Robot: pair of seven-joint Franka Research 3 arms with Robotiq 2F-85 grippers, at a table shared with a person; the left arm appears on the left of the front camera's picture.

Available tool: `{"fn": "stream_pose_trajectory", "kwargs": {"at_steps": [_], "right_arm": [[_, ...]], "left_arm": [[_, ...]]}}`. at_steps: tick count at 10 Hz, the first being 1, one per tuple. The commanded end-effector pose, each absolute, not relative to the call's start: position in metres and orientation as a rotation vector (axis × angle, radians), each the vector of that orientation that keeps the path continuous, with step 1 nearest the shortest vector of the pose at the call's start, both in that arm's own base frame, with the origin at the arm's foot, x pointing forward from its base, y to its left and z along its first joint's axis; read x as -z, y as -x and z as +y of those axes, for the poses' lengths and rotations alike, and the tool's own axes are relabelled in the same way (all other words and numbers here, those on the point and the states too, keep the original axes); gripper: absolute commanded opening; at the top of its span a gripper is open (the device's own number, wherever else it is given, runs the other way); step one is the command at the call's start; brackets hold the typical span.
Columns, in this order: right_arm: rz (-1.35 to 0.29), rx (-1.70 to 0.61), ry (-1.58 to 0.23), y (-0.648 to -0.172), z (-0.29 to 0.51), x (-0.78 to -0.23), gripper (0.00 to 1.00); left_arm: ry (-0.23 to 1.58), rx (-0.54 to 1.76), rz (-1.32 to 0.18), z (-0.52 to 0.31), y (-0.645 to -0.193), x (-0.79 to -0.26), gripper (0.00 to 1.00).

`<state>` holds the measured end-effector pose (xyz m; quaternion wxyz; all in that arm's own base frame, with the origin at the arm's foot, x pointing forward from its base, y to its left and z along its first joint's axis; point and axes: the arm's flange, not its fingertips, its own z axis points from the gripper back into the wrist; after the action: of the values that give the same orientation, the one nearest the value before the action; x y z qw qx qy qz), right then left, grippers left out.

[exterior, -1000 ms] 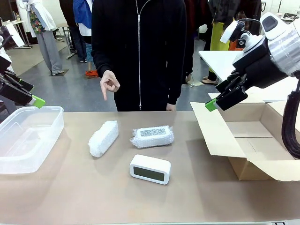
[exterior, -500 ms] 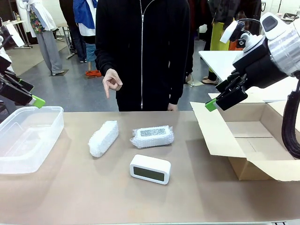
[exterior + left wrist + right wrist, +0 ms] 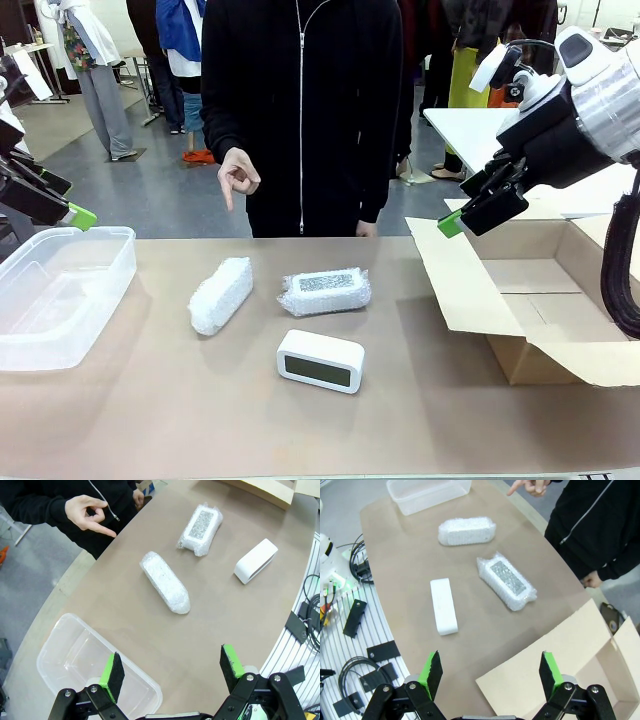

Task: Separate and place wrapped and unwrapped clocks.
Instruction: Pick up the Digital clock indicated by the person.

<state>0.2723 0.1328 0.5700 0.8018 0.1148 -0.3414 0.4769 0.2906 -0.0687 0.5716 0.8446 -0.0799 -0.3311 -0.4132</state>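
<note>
above the box (image 3: 470,290), right arm (image 3: 560,130) aloft

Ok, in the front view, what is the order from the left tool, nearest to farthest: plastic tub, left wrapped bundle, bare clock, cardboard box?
1. plastic tub, far left, just under the left tool.
2. left wrapped bundle, left of centre.
3. bare clock, centre, toward the robot.
4. cardboard box, far right.

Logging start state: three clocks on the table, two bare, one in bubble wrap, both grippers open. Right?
No: the front view shows one bare clock and two in bubble wrap, the left bundle and the right bundle. All on the table; left gripper and right gripper are open.
</note>
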Motion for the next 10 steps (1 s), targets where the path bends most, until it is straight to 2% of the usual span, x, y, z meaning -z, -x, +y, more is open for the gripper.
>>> {"fn": "stream_pose_trajectory", "kwargs": {"at_steps": [1,5,6,8,9,10], "right_arm": [[-0.723,-1.028,-0.256,-0.271,0.133,-0.569,1.00],[-0.732,-1.022,-0.246,-0.272,0.133,-0.570,1.00],[-0.633,-1.013,-0.323,-0.289,0.178,-0.585,1.00],[-0.429,-0.759,-0.313,-0.338,0.276,-0.585,1.00],[-0.368,-0.617,-0.299,-0.356,0.321,-0.573,1.00],[-0.377,-0.467,-0.281,-0.370,0.363,-0.553,1.00]], "left_arm": [[0.170,0.871,-0.699,-0.068,-0.291,-0.571,1.00],[0.170,0.871,-0.699,-0.068,-0.291,-0.571,1.00],[0.170,0.871,-0.699,-0.068,-0.291,-0.571,1.00],[0.170,0.871,-0.699,-0.068,-0.291,-0.571,1.00],[0.170,0.871,-0.699,-0.068,-0.291,-0.571,1.00],[0.170,0.871,-0.699,-0.068,-0.291,-0.571,1.00]]}}
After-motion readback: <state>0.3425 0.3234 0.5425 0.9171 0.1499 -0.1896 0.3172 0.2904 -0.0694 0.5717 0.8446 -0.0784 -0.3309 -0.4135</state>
